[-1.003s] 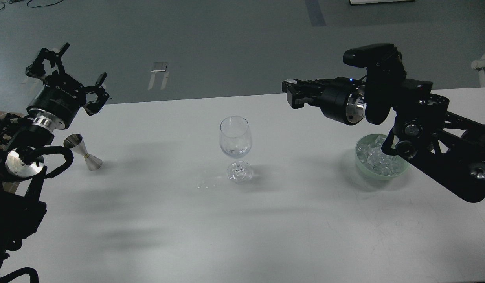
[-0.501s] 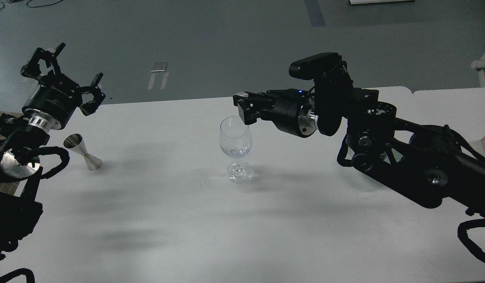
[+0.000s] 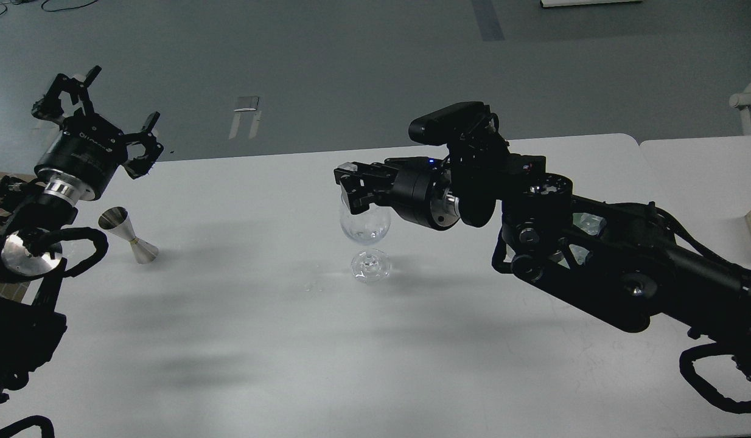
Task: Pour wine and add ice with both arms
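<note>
**Right arm brings ice to the glass**

The right gripper has travelled from the far right side and now hangs at the rim of the clear stemmed wine glass on the white worktop. Its fingers look closed; whether they grip ice I cannot tell. I judge that the drop comes next. Far left of the glass, the left gripper stays spread open above the steel double-cone jigger.

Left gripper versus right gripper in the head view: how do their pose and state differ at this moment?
The left gripper points up and away with fingers spread open, empty, off by the table's left edge above the steel jigger. The right gripper lies roughly level, pointing left, over the rim of the wine glass; whether it is open or holds ice is unclear. Both are black and clear of the tabletop.
</note>
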{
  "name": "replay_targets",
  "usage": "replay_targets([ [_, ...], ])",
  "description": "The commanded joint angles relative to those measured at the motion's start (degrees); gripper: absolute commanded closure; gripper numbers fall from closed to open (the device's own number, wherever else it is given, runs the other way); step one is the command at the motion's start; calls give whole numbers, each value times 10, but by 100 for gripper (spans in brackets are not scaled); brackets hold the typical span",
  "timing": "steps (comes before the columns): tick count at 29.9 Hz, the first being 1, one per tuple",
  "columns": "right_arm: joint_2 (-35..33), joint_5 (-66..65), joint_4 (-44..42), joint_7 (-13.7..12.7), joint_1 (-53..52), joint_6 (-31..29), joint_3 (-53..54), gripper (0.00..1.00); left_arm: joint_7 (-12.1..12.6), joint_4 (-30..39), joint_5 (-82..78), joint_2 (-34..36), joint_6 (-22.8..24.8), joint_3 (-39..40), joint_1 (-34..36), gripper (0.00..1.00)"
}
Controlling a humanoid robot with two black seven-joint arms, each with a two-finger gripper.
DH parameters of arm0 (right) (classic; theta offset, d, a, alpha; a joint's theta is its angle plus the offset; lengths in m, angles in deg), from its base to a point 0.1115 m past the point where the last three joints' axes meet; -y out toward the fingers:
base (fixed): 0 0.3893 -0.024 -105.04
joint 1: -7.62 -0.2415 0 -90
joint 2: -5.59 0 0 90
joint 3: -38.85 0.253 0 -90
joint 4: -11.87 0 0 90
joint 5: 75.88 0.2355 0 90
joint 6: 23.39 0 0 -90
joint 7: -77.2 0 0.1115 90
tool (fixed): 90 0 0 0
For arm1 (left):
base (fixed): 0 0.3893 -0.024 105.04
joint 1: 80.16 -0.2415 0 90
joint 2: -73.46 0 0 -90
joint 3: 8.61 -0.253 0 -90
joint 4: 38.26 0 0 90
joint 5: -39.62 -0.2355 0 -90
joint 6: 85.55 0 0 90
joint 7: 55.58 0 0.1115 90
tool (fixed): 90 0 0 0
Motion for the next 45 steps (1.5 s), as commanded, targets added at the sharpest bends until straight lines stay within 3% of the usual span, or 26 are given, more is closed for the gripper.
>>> replay_targets([
  [1,-1,1,1,0,3,0,-1,75,0,-1,0,1,1,0,0,2],
  [9,-12,1,6,0,3,-1,-1,74,0,-1,0,2,1,0,0,2],
  [17,-20,1,3,0,2,0,-1,65,0,-1,0,0,-1,-1,-1,2],
  [27,-20,2,5,0,3,0,0,62,0,-1,0,1,-1,0,0,2],
  [33,-14,3,6,0,-1,3,44,39,1,-1,0,1,-3,-1,0,2],
  [35,-12,4,5,0,2,4,75,6,2,-1,-1,1,-3,-2,1,2],
  [36,-7,6,5,1,2,6,97,1,2,-1,-1,1,-3,-2,2,2],
  [45,20,20,-18,5,9,29,226,1,-6,-2,1,-3,3,8,11,2],
])
